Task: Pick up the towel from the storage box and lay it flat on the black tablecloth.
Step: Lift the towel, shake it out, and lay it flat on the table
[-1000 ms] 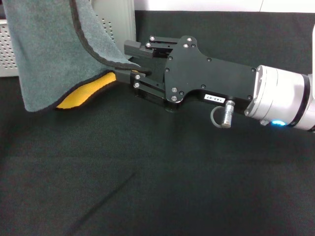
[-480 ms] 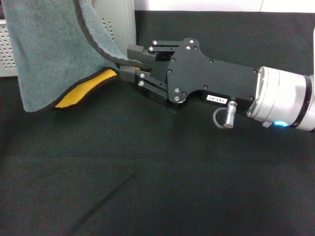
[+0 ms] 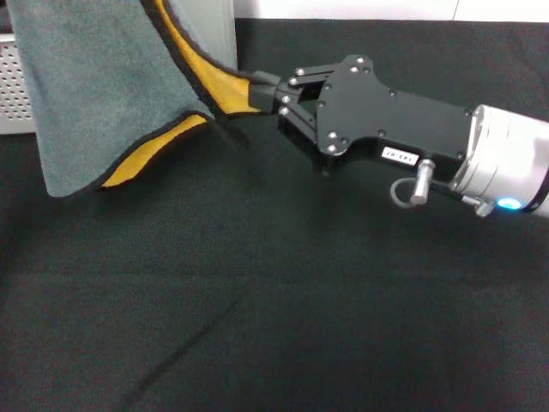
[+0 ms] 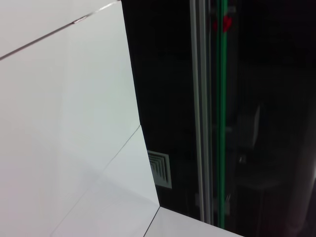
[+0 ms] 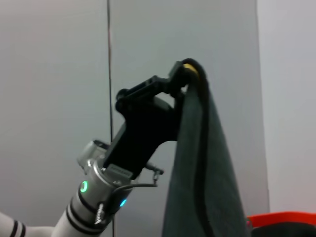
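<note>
The towel (image 3: 94,86) hangs at the left of the head view, grey side facing me, its yellow side (image 3: 219,86) showing along the pulled edge. My right gripper (image 3: 264,86) reaches in from the right and is closing on the towel's black-hemmed edge, above the black tablecloth (image 3: 283,283). In the right wrist view my left gripper (image 5: 183,74) is shut on the towel's top edge and the towel (image 5: 202,168) hangs down from it. The storage box (image 3: 206,30) stands behind the towel, with its perforated wall (image 3: 10,86) at the far left.
The tablecloth stretches across the front and right with faint creases. An orange-red object (image 5: 281,219) shows low in the right wrist view. The left wrist view shows only white panels (image 4: 64,123) and a dark glass wall.
My right gripper has moved right and slightly up with the towel's edge in it, pulling that edge out and turning more of the yellow side towards me.
</note>
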Robot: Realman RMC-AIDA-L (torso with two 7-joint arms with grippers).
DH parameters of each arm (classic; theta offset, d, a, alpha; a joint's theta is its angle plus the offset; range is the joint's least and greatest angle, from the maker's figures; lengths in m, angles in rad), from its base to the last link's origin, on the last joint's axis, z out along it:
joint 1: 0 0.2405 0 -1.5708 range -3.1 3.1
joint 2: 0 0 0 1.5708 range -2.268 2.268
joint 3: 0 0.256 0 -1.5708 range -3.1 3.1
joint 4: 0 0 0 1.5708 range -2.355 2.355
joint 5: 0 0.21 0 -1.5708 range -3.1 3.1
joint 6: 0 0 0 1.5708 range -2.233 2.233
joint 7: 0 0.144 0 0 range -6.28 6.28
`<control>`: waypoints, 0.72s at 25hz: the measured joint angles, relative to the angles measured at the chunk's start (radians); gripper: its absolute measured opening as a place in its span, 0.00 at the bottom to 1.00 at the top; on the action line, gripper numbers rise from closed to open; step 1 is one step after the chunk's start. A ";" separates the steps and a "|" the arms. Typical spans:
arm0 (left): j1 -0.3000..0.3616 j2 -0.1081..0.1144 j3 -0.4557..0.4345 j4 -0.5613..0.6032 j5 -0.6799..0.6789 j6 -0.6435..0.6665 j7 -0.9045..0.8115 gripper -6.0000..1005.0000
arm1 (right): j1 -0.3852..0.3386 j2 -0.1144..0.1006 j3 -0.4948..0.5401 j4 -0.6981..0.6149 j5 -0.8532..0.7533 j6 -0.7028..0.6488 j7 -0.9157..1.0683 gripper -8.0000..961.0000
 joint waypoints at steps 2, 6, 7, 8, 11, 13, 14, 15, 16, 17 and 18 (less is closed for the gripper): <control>0.003 0.000 0.001 0.000 0.003 0.001 0.000 0.02 | -0.003 -0.001 0.013 0.000 -0.009 0.000 0.014 0.07; 0.020 0.001 0.006 0.000 0.033 0.004 -0.004 0.02 | -0.009 -0.002 0.061 -0.036 -0.091 -0.005 0.096 0.01; 0.022 0.002 0.007 0.000 0.044 0.004 -0.006 0.02 | -0.014 -0.002 0.083 -0.058 -0.129 -0.005 0.137 0.01; 0.026 0.003 0.007 0.000 0.069 0.004 -0.008 0.02 | -0.021 -0.002 0.102 -0.080 -0.161 -0.006 0.168 0.01; 0.059 0.009 0.007 0.000 0.123 0.006 -0.014 0.02 | -0.057 -0.002 0.150 -0.164 -0.252 -0.002 0.257 0.01; 0.097 0.024 0.007 0.001 0.158 0.008 -0.020 0.02 | -0.100 -0.003 0.186 -0.247 -0.310 0.002 0.316 0.01; 0.113 0.032 0.007 0.002 0.179 0.010 -0.024 0.02 | -0.127 -0.004 0.206 -0.294 -0.337 0.004 0.346 0.01; 0.126 0.039 0.007 0.003 0.195 0.012 -0.027 0.02 | -0.146 -0.005 0.218 -0.325 -0.358 0.006 0.369 0.01; 0.143 0.050 0.007 0.005 0.218 0.015 -0.031 0.02 | -0.167 -0.005 0.238 -0.365 -0.385 0.011 0.398 0.01; 0.163 0.062 0.007 0.008 0.245 0.018 -0.033 0.02 | -0.182 -0.006 0.255 -0.400 -0.406 0.021 0.424 0.01; 0.176 0.070 0.007 0.009 0.262 0.020 -0.035 0.02 | -0.196 -0.007 0.273 -0.428 -0.426 0.033 0.451 0.01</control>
